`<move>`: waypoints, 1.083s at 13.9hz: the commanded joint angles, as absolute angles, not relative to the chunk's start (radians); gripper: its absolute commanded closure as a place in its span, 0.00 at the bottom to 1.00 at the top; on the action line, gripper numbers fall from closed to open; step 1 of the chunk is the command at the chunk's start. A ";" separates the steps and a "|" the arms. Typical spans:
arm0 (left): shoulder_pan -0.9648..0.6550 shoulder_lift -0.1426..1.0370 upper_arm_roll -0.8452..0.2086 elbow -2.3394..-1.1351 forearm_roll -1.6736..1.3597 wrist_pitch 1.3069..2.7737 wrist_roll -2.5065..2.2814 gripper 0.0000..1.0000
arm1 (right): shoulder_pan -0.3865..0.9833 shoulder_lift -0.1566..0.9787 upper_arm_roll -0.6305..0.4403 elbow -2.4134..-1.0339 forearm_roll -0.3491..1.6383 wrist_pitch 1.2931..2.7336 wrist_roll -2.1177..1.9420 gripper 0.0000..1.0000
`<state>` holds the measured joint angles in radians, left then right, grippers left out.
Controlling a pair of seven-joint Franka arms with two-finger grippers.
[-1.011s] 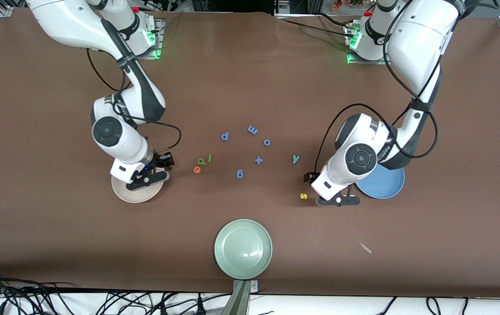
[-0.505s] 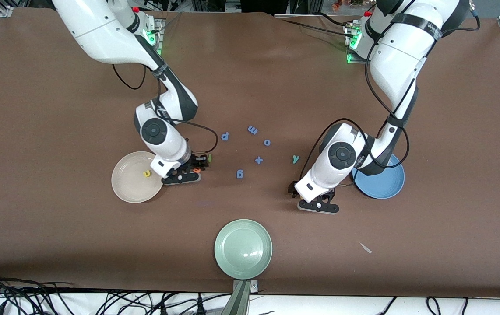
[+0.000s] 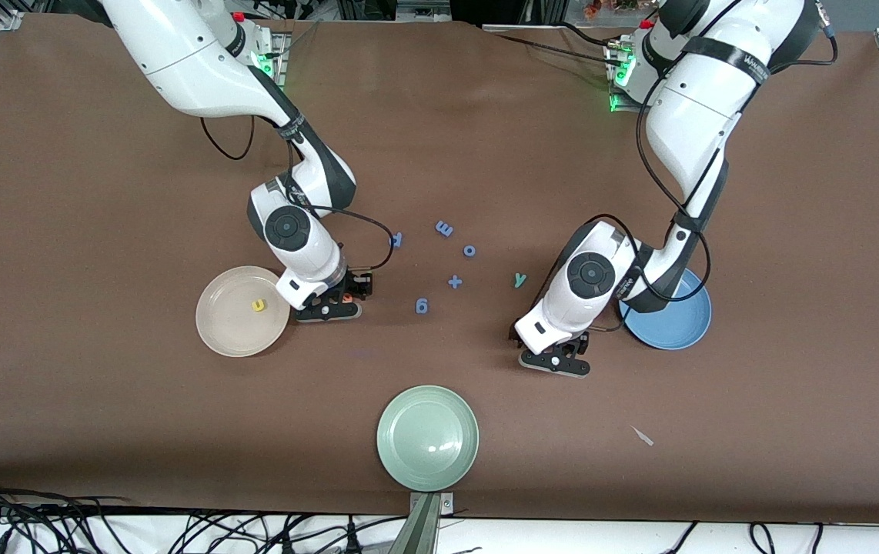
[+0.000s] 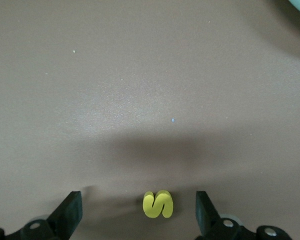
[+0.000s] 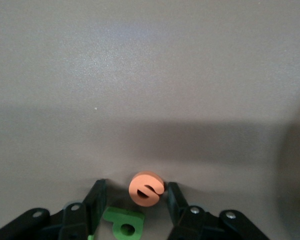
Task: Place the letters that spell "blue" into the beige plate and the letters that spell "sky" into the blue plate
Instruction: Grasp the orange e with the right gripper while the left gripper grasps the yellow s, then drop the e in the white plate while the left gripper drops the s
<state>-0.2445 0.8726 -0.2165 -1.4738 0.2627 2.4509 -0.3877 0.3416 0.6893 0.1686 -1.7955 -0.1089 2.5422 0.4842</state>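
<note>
The right claw (image 3: 329, 305) is seen low over the worktop (image 3: 101, 423), just beside the beige plate (image 3: 216, 331) on the side toward the left arm's end. In the right wrist view its fingers (image 5: 96, 199) are apart, with the orange e (image 5: 147, 189) lying between them; contact with either finger cannot be told. The e lies flat on the worktop, its round face turned to the wrist camera. The green b (image 5: 124, 223) lies flat just beside the e, its stem running sideways across the claw's span. A yellow u (image 3: 258, 305) lies in the beige plate, near the middle, a little toward the right claw.

The left claw (image 3: 555, 360) is down at the worktop, beside the blue plate (image 3: 678, 327) on the side toward the right arm's end and slightly nearer the front camera. Its fingers (image 4: 70, 212) are spread wide, and the yellow s (image 4: 158, 204) lies flat on the worktop between them, touching neither, its long axis running across the gap from one finger toward the other.

The teal y (image 3: 519, 279) lies on the worktop farther from the front camera than the left claw, apart from the blue plate. Blue letters and symbols (image 3: 454, 282) are scattered mid-worktop, and a pale green plate (image 3: 427, 437) sits nearest the front camera.
</note>
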 commanded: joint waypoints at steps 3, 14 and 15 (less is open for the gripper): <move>-0.248 0.867 -0.213 -1.506 0.288 2.461 -0.377 0.11 | 0.337 0.689 0.156 -1.796 -0.170 2.554 0.482 0.80; -0.230 0.796 -0.213 -1.506 0.288 2.410 -0.345 0.94 | 0.250 0.494 0.005 -1.925 -0.163 2.425 -0.014 0.80; -0.212 0.766 -0.213 -1.506 0.288 2.337 -0.319 0.94 | 0.244 0.494 0.003 -1.946 -0.163 2.457 -0.014 0.72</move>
<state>-0.2342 0.8409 -0.2131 -1.4871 0.2629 2.4330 -0.3625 0.2492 0.5257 0.0004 -1.8621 -0.1571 2.3878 0.0067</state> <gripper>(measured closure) 0.727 0.696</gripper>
